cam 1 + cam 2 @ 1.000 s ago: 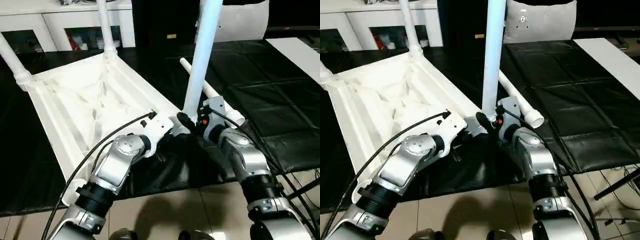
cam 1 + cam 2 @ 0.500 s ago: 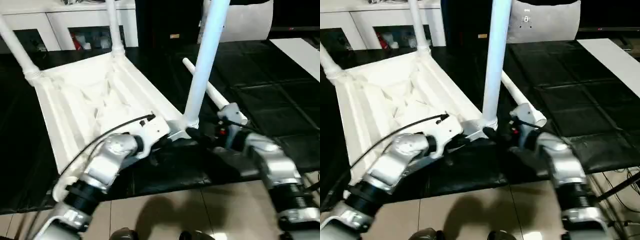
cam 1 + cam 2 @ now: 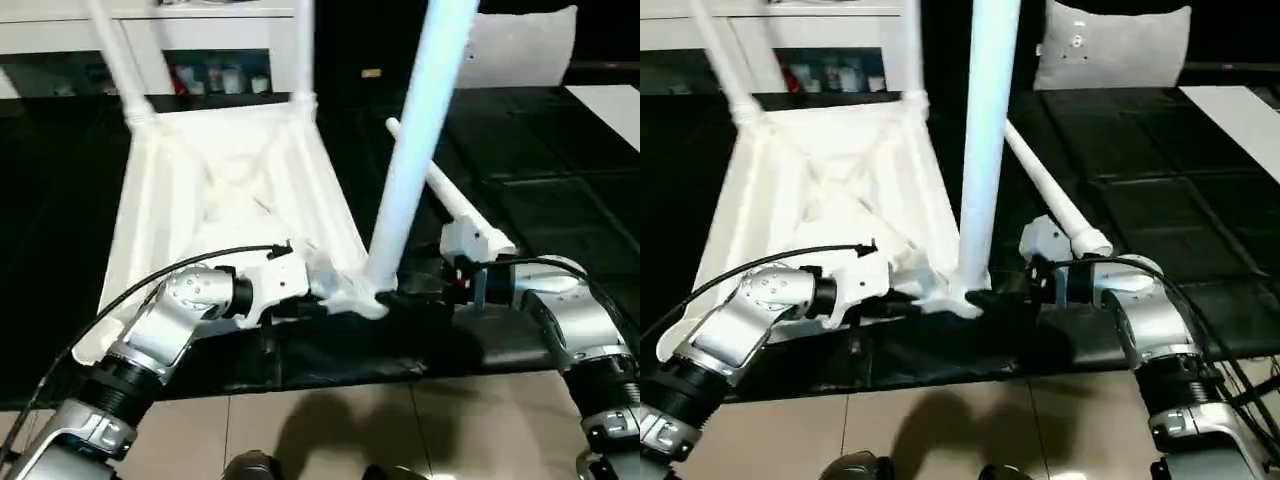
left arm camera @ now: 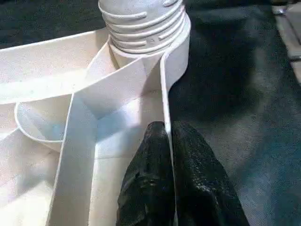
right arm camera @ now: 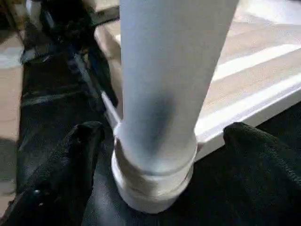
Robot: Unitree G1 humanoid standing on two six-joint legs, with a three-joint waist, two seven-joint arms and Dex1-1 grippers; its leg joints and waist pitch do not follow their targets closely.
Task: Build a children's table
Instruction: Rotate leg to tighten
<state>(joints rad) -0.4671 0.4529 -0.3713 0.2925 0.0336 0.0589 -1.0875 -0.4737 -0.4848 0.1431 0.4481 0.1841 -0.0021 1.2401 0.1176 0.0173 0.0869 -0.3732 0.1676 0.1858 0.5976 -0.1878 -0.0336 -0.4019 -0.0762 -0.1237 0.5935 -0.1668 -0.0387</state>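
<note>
The white table top [image 3: 220, 200] lies upside down on the black mat, ribbed underside up. Two legs [image 3: 115, 60] stand in its far corner sockets. A third leg [image 3: 415, 150] rises from the near right corner socket [image 4: 141, 28]. A loose leg [image 3: 450, 200] lies on the mat to the right. My left gripper [image 3: 320, 290] is shut on the top's thin rim wall just before that socket, with both black fingers [image 4: 150, 179] pinching the wall. My right gripper [image 5: 162, 134] is open, one finger on each side of the standing leg's base [image 5: 155, 183], with gaps to it.
A white cabinet [image 3: 200, 40] with shelves runs along the back. A grey pillow [image 3: 520, 45] leans at the back right. A white board [image 3: 610, 100] lies at the mat's right edge. The black mat [image 3: 560, 180] ends at tiled floor [image 3: 330, 420] by my forearms.
The view has shifted. The table top's far end has swung right, with my left gripper still on its rim. My right arm has swung out to the right of the standing leg.
</note>
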